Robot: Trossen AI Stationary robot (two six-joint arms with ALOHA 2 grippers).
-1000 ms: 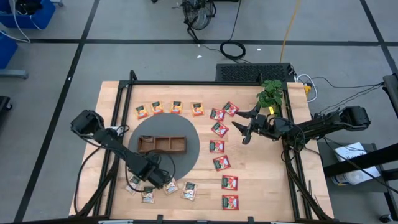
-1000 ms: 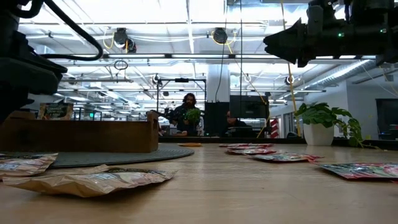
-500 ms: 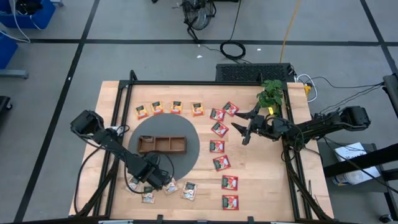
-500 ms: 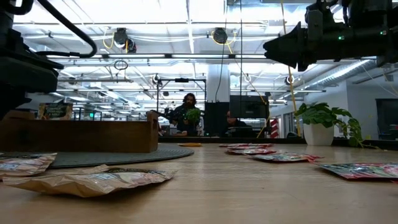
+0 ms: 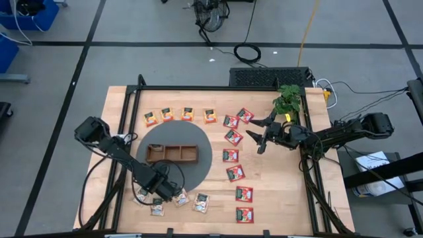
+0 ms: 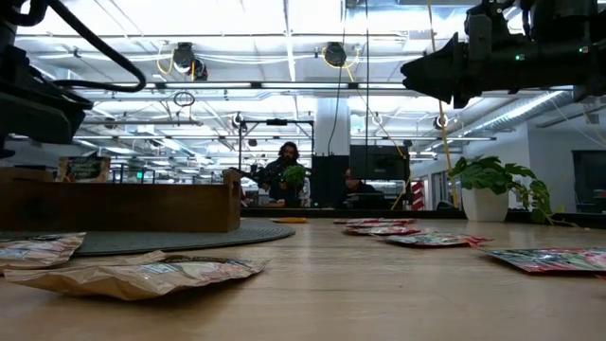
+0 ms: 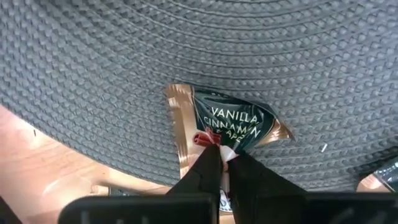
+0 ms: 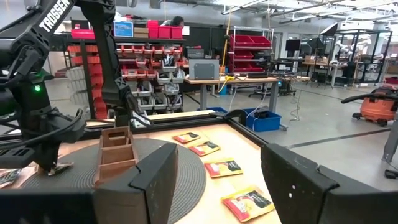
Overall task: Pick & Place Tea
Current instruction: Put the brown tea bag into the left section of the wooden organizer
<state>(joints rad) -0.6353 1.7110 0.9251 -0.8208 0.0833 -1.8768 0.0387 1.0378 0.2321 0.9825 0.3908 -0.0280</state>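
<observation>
Packet: a white-and-green tea packet [image 7: 231, 127], printed "Vanilla Cinnamon", lies on the grey woven mat [image 7: 186, 50] near its edge, one corner pinched.
Left claw: the left claw [image 7: 222, 163] is closed tight on that packet's corner; in the high view it sits at the mat's near-left edge [image 5: 160, 190], just beside the tray.
Other tea: more white-green packets [image 5: 200, 202] lie on the bench just beyond the mat; orange ones [image 5: 188, 114] line the far side; red ones [image 5: 232, 137] run down the right half.
Tray: the wooden tray [image 5: 172, 153] sits mid-mat, three compartments, a tea packet already in the left one.
Right claw: the right claw [image 5: 262, 137] hangs over the red row, fingers spread wide [image 8: 292, 180], holding nothing.
Risk: the grip is only on a thin corner, so the packet may slip or swing on lifting; it could also catch the tray wall and land outside a compartment.
Hard to see: how much foil is between the fingers; whether the packet has left the mat; the tray floor in the low view.
Bench: the wooden bench [image 5: 277, 198] also carries a small potted plant [image 5: 287, 99].
</observation>
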